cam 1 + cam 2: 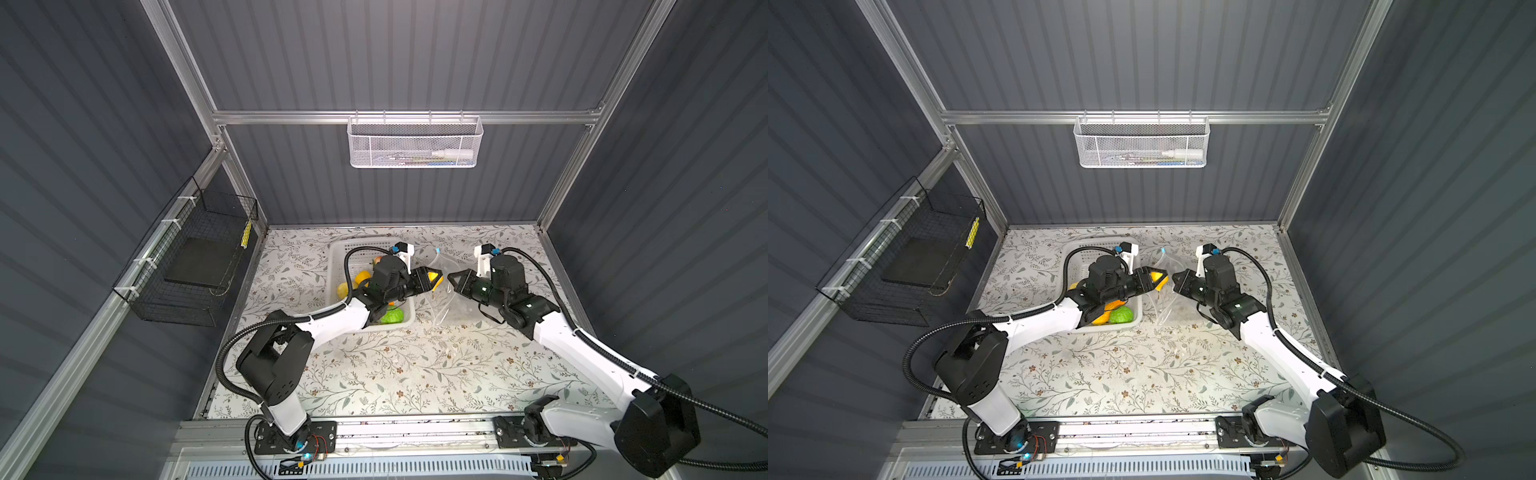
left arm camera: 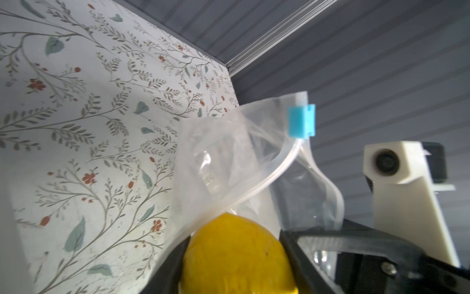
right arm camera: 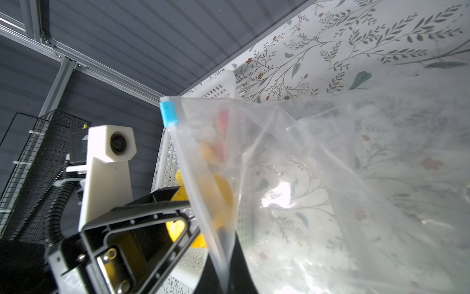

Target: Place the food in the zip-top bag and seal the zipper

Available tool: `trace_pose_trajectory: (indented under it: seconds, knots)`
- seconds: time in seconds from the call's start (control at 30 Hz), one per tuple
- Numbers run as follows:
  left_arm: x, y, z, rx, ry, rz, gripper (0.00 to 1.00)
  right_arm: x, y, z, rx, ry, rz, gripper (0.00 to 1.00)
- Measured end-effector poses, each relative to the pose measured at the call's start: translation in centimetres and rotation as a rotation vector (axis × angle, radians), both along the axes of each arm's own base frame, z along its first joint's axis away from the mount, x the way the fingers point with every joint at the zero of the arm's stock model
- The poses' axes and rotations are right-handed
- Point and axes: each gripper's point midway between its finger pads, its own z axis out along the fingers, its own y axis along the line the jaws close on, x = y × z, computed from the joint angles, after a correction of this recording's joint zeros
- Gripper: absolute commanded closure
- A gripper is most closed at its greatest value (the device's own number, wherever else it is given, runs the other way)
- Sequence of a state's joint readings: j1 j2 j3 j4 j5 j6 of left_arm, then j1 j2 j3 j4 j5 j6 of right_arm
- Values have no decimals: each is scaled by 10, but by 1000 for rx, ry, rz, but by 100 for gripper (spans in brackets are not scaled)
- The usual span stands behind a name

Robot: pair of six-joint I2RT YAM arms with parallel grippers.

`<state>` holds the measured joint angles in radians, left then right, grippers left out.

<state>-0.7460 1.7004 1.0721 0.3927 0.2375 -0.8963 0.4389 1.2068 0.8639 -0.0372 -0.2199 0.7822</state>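
Surroundings: floral table cover (image 1: 395, 365) underneath; white perforated basket (image 1: 338, 253) left of centre, just beside the zip-top bag (image 1: 451, 309); white mesh rack (image 1: 415, 143) on the back rail, upper centre; black wire cage (image 1: 195, 257) on the left wall.
In the way: left arm lying across the basket in both top views, covering much of its contents; bag film between the right wrist camera and the basket.
Count: two grippers, left gripper (image 1: 438, 279) and right gripper (image 1: 451, 278); one bag; one light-blue slider (image 2: 302, 119); one lemon (image 2: 236, 257) in a grip. In the basket, seen in a top view: two yellow pieces, one round green fruit (image 1: 1121, 315), one orange piece, one reddish piece; rest hidden.
Left pincer: about half open, clamped on the lemon, centre of frame.
Right pincer: fully closed, pinching the bag's mouth edge, tip facing the left one, near but apart.
Bag: right of the basket, centre of frame, partly lifted off the table; long axis running top to bottom in the top views; slider corner uppermost; mouth toward the left.
Zipper (image 2: 267, 175): two strips parted below the slider.
Lemon axis: pointed end toward the bag's mouth; inside or just outside, cannot tell.
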Motion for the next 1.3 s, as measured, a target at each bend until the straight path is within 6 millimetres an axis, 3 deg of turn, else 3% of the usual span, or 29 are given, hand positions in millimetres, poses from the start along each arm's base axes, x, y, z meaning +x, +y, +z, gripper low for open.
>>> trace_pose_trajectory:
  seconds: [0.27, 0.43, 0.7, 1.13, 1.3]
  knots:
    - [0, -6, -34, 108, 74, -9, 52, -1, 6, -5, 2, 15, 22, 100]
    - [-3, -12, -34, 139, 78, -30, 48, -1, 14, -21, -15, 52, 42, 100]
    - [-4, -7, -43, 190, 99, -17, 29, -2, 19, -30, -26, 72, 53, 100]
    - [-5, -5, -44, 212, 93, -24, 25, 0, 14, -29, -64, 62, 45, 100]
    - [-7, -5, -29, 202, 51, -41, 22, 0, 7, -21, -116, 32, 30, 99]
